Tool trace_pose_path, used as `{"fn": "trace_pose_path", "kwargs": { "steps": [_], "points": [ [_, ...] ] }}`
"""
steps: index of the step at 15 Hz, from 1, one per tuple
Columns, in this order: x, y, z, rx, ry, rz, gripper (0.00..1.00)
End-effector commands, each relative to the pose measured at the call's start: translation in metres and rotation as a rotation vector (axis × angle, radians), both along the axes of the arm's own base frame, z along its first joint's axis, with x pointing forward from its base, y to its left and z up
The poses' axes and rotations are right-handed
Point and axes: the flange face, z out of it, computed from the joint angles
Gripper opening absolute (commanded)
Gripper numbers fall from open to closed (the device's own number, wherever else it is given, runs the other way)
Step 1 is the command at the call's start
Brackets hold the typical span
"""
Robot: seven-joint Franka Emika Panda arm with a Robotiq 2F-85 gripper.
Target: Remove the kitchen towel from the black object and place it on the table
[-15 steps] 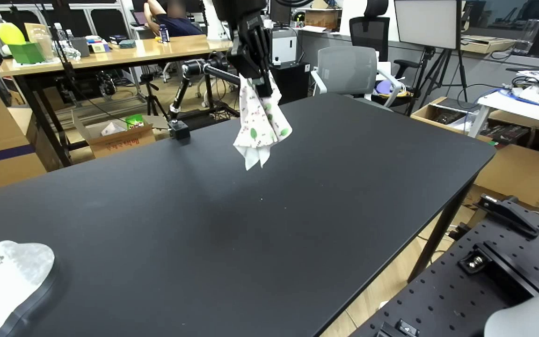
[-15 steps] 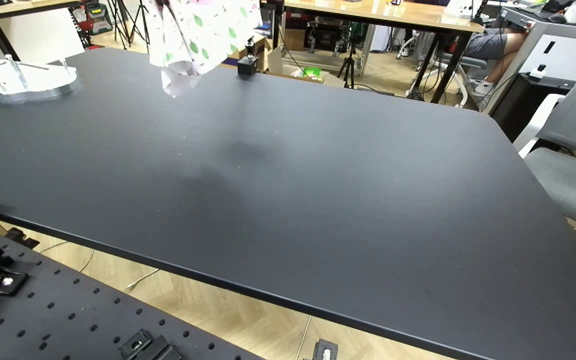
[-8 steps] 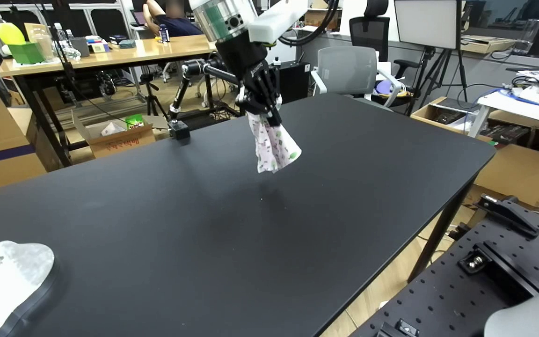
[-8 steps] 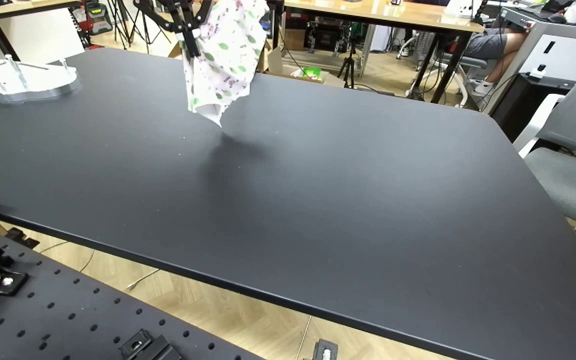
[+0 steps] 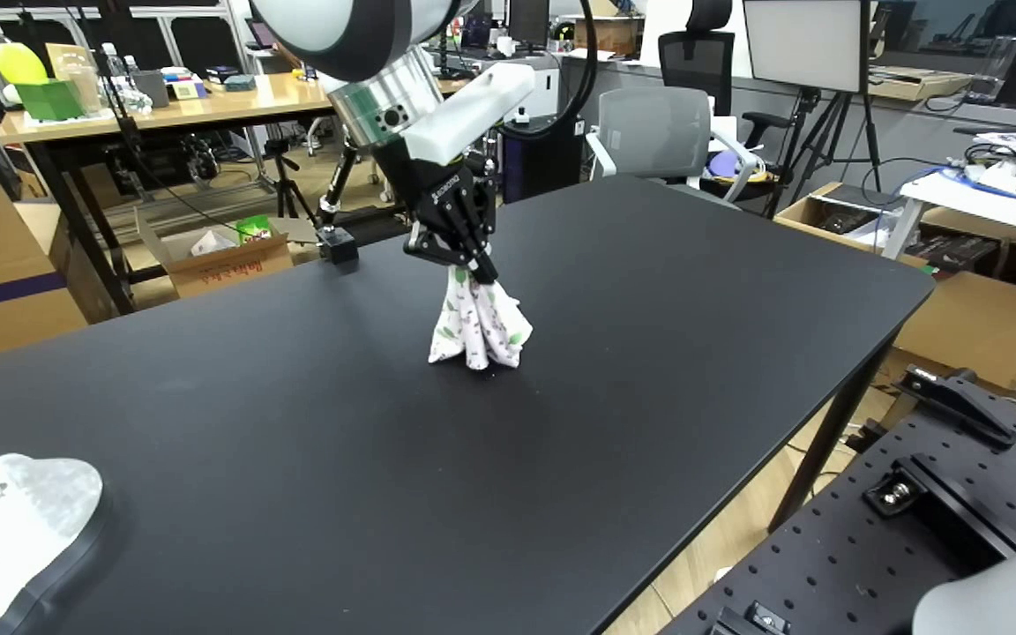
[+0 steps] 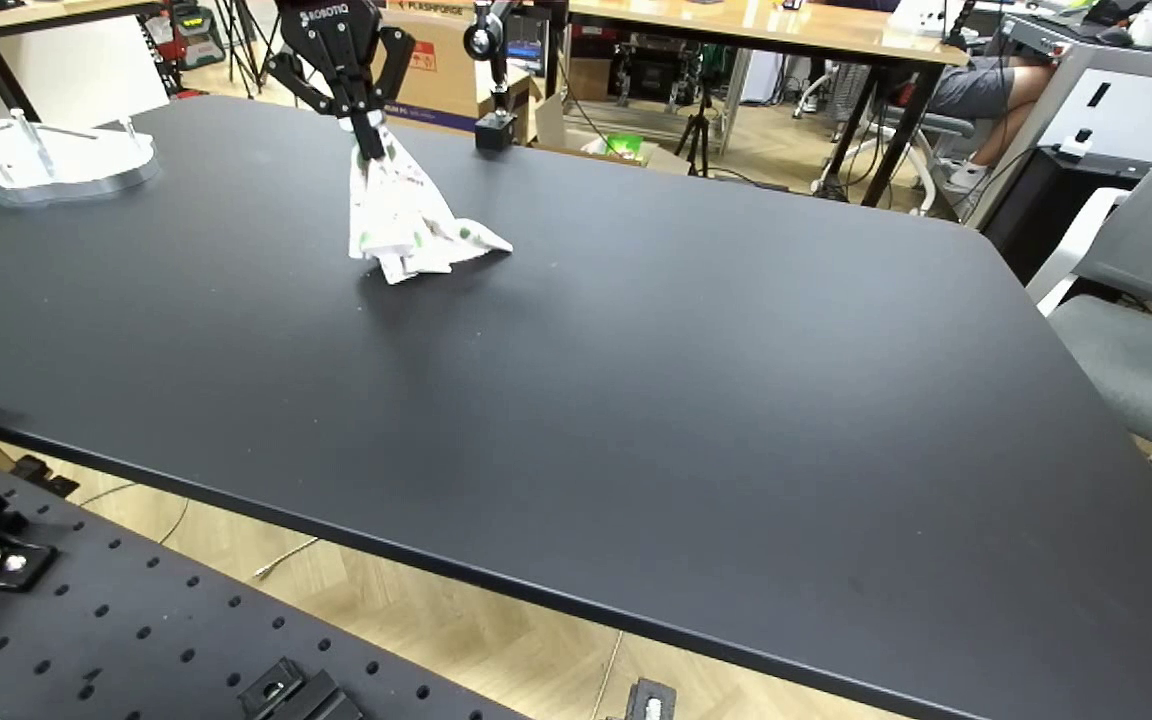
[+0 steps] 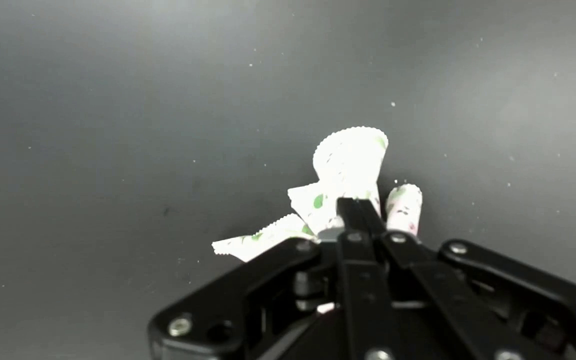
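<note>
The kitchen towel, a small white cloth with green and pink print, hangs in folds from my gripper in both exterior views [image 5: 477, 326] [image 6: 396, 220]. Its lower edge meets the table [image 5: 340, 485] [image 6: 636, 420], and one corner spreads out along the top. My gripper [image 5: 484, 275] [image 6: 371, 150] points down, its fingers closed on the towel's upper part. In the wrist view the closed fingertips [image 7: 358, 201] cover the gripped part, and towel folds [image 7: 350, 155] fan out around them over the black table [image 7: 118, 125]. I see no separate black object under the towel.
A pale plate with metal pegs [image 5: 41, 503] [image 6: 56, 160] lies on the table, away from the towel. A small black stand base [image 5: 338, 244] [image 6: 496, 130] sits at the table's edge. A perforated black board [image 5: 834, 529] [image 6: 166, 620] runs beside the table.
My gripper has come down with the towel. The towel hung in the air a second ago; now its lower edge is at the tabletop and folds there. The fingers stay closed.
</note>
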Motion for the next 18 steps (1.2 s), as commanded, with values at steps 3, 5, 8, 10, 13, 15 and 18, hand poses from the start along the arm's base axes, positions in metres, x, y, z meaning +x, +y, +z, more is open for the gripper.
{"fn": "trace_pose_path", "kwargs": {
  "steps": [3, 5, 8, 10, 13, 15, 18],
  "points": [
    [0.020, 0.021, -0.007, -0.025, -0.093, -0.135, 0.34],
    [0.024, 0.024, -0.002, -0.033, -0.140, -0.158, 0.46],
    [0.029, 0.032, 0.009, -0.028, -0.199, -0.203, 0.67],
    [0.029, 0.042, 0.015, -0.008, -0.197, -0.209, 0.81],
    [0.025, 0.063, 0.026, 0.041, -0.176, -0.182, 0.99],
    [0.021, 0.076, 0.031, 0.090, -0.135, -0.157, 1.00],
    [0.019, 0.077, 0.021, 0.087, -0.146, -0.154, 1.00]
  ]
}}
